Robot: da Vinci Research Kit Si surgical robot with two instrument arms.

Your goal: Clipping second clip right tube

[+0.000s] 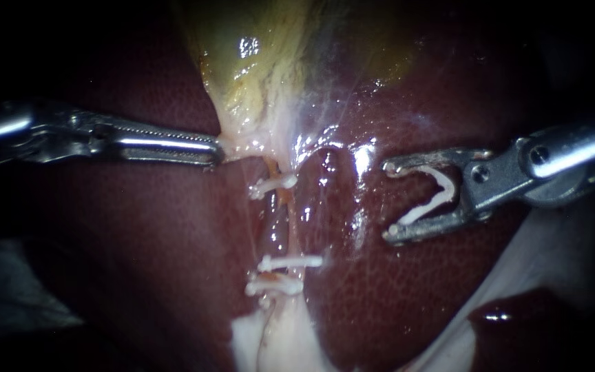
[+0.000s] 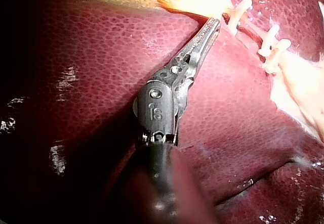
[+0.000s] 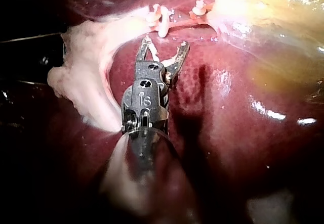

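Left instrument point(image 1: 216, 150): at 9 o'clock; long serrated steel jaws closed flat on pale, stringy tissue at the neck of the gallbladder point(image 1: 256, 62), which is yellow-green and glossy.
Right instrument point(image 1: 390, 200): at 3 o'clock; jaws spread wide, cradling a white V-shaped loaded clip point(image 1: 437, 195), one leg seated against each jaw.
Tube point(image 1: 282, 203): thin, orange, at centre, apart from the loaded jaws.
Fitted clips point(image 1: 273, 184): three white bars across the tube.
Liver point(image 1: 139, 241): dark maroon, pebbled, wet.

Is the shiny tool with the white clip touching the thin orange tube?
Apart. The endoscope view shows dark red liver between the right instrument, jaws holding an open white clip, and the thin orange tube.
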